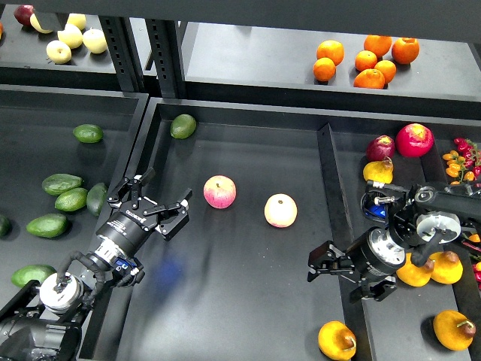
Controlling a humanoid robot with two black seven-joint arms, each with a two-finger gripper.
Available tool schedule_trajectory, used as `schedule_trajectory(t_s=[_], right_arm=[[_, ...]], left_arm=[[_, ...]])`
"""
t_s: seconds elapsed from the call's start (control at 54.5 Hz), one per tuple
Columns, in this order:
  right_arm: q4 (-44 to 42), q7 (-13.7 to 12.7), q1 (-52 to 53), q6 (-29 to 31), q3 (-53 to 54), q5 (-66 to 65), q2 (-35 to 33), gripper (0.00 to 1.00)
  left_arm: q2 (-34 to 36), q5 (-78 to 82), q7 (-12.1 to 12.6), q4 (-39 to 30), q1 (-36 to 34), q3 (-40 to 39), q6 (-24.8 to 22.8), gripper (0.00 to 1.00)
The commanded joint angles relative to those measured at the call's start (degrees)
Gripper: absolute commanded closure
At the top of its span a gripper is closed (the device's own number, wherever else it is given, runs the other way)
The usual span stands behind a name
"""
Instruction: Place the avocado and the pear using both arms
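My left pincer hangs spread and empty near the pink-and-cream round apple; my right pincer is spread and empty too.

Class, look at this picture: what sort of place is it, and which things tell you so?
Probably a mock grocery produce display: dark tiered trays with fruit sorted by kind, oranges on the upper shelf, avocados on the left, pears on the right.

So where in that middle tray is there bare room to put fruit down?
The middle tray is mostly bare: free floor lies below the two apples, and above them beside the small avocado. The right bin is crowded with pears.
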Motion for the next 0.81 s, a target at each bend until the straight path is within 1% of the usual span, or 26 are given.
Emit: schedule_trajectory(t_s=[0.0,0.257,0.532,0.789], right_arm=[[0.06,0.0,-0.08,-0.01,-2.06,-0.84,1.0,0.0],[-0.82,0.0,-0.25,-0.01,-4.96,-2.07,4.43,0.0],[-1.17,0.0,-1.31,-0.01,-8.04,-2.42,6.19,0.01],[-1.96,0.0,-2.54,-0.01,-8.57,-2.42,7.16,0.03]], left_arm=[[0.0,0.0,0.0,-0.27,-0.02,0.19,-0.01,0.01],[0.0,0.0,0.0,-0.36,-0.02,0.36,-0.01,0.01],[0.0,0.09,0.0,-0.28,-0.02,0.45,-0.01,0.01],[0.0,0.17,0.0,-0.54,0.68,0.62,-0.01,0.01]])
